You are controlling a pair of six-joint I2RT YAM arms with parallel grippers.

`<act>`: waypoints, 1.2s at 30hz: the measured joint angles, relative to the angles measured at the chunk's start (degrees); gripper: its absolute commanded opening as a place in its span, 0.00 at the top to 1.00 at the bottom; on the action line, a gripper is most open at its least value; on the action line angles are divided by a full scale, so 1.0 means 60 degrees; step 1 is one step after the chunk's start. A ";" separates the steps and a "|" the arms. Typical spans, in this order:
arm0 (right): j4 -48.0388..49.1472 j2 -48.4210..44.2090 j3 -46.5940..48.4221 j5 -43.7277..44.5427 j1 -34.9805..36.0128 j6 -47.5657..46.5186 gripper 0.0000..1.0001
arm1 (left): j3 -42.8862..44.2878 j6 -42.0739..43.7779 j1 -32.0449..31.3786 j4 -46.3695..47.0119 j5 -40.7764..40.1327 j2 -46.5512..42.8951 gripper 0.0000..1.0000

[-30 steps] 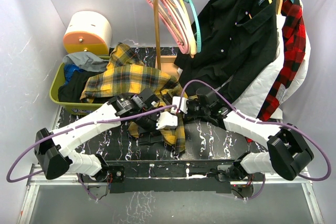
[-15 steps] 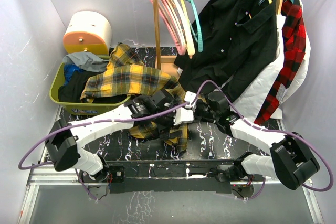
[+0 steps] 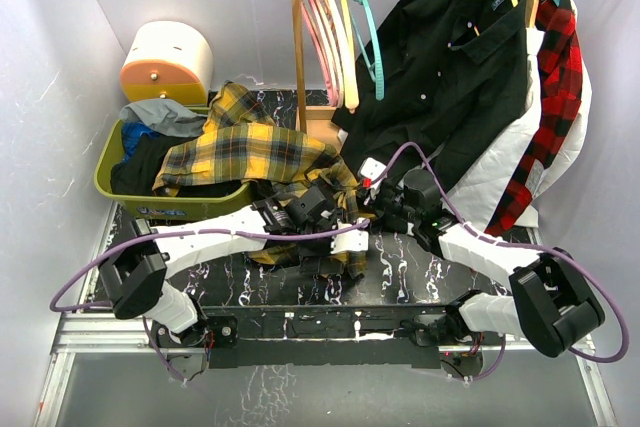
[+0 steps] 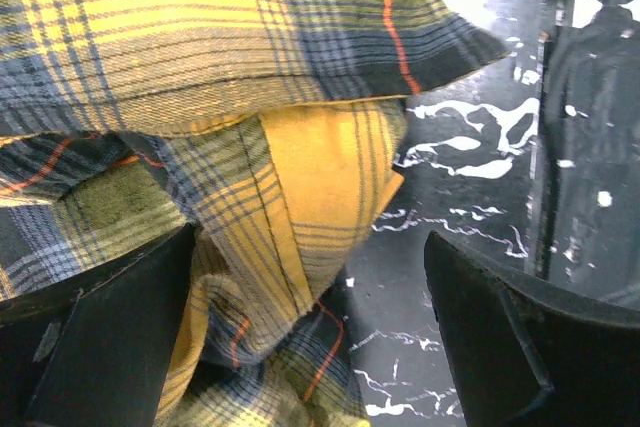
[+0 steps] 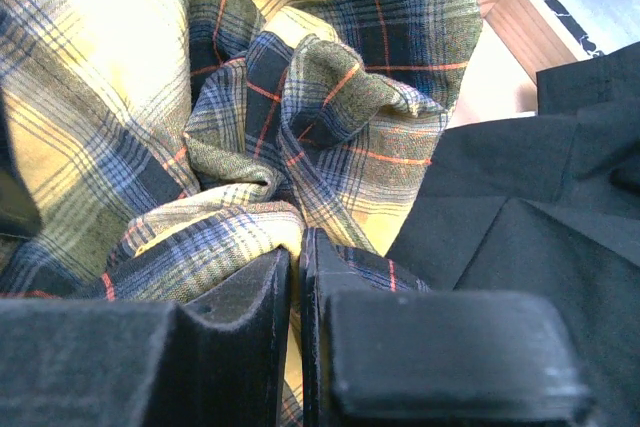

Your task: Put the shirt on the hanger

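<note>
The yellow-and-black plaid shirt [image 3: 245, 152] hangs out of the green bin [image 3: 103, 177] and bunches on the dark marbled table between both arms. My right gripper [image 3: 358, 195] is shut on a fold of the shirt [image 5: 230, 217], with cloth pinched between the closed fingers [image 5: 250, 292]. My left gripper [image 3: 335, 252] is open wide just above the table. Its left finger [image 4: 110, 337] touches the bunched shirt [image 4: 290, 187], and bare table shows between the jaws. The teal hanger [image 3: 371, 32] hangs on the rail at the back, apart from both grippers.
Pink hangers [image 3: 312, 17] and a cream hanger [image 3: 345, 42] hang beside the teal one by the wooden post [image 3: 297, 77]. A black shirt [image 3: 450, 77], a white garment [image 3: 500, 182] and a red plaid shirt [image 3: 560, 97] hang on the right. An orange-and-cream box [image 3: 167, 59] stands behind the bin.
The left gripper has moved right, and the right gripper a little toward the back. The left arm has stretched further out. The hangers on the rail have swung.
</note>
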 measured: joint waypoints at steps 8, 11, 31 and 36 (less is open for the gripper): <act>0.0368 0.0229 0.0000 -0.0073 -0.0015 0.0787 0.92 | -0.0237 -0.0189 0.0000 0.1020 -0.0823 0.0812 1.00; 0.0433 0.0117 -0.0018 -0.0146 -0.0011 0.1093 0.92 | -0.0109 -0.0317 0.0004 0.0907 -0.0973 0.0958 1.00; -0.2506 -0.1851 0.6907 0.1351 0.0036 0.1439 0.92 | 1.2222 0.0670 0.0896 -0.6094 -0.1224 0.0178 1.00; -0.3067 -0.0801 0.9799 0.1129 0.0149 0.1260 0.92 | 1.4422 0.0863 0.0885 -0.5854 -0.1810 0.0612 1.00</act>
